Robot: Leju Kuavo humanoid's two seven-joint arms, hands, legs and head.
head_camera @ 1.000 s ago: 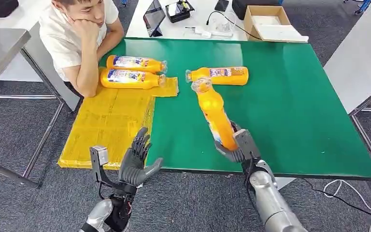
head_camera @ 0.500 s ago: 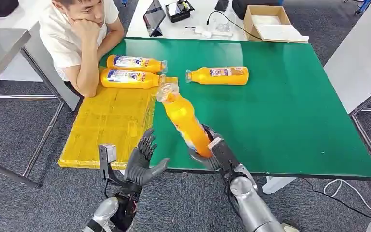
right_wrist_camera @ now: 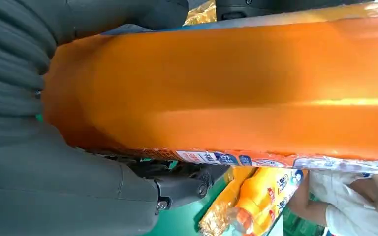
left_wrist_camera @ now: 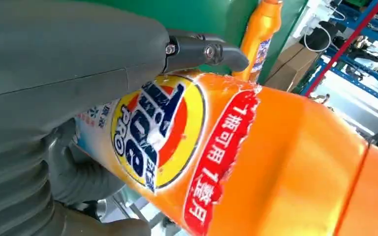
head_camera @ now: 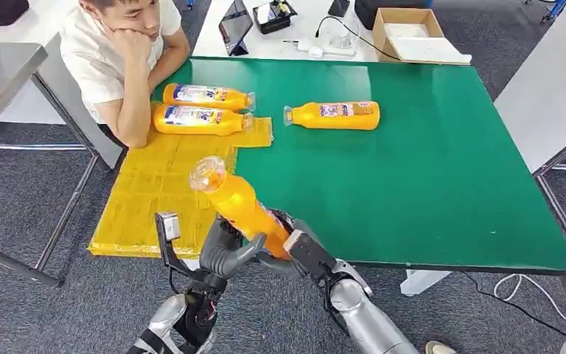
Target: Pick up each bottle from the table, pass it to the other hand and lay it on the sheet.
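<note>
An orange bottle (head_camera: 236, 203) with a clear cap tilts up over the table's near edge, cap toward the yellow sheet (head_camera: 162, 184). My right hand (head_camera: 295, 247) grips its base. My left hand (head_camera: 221, 254) is open at the labelled lower body, on the left, thumb across it. Up close, the left wrist view has the label (left_wrist_camera: 157, 132) pressed against the left hand (left_wrist_camera: 54, 73). The bottle (right_wrist_camera: 226, 88) also lies against my right hand (right_wrist_camera: 39, 172). Two more bottles (head_camera: 206, 96) (head_camera: 199, 120) lie at the sheet's far end. Another bottle (head_camera: 335, 115) lies on the green table (head_camera: 427, 162).
A person (head_camera: 118, 51) sits at the table's far left corner, elbow beside the sheet. A cardboard box (head_camera: 407, 33), a tablet (head_camera: 233, 29) and cables sit on the white table behind. Grey tables flank both sides.
My right hand has carried the bottle left and toward me along the table's near edge. The left hand, open before, is still open at the bottle's lower body.
</note>
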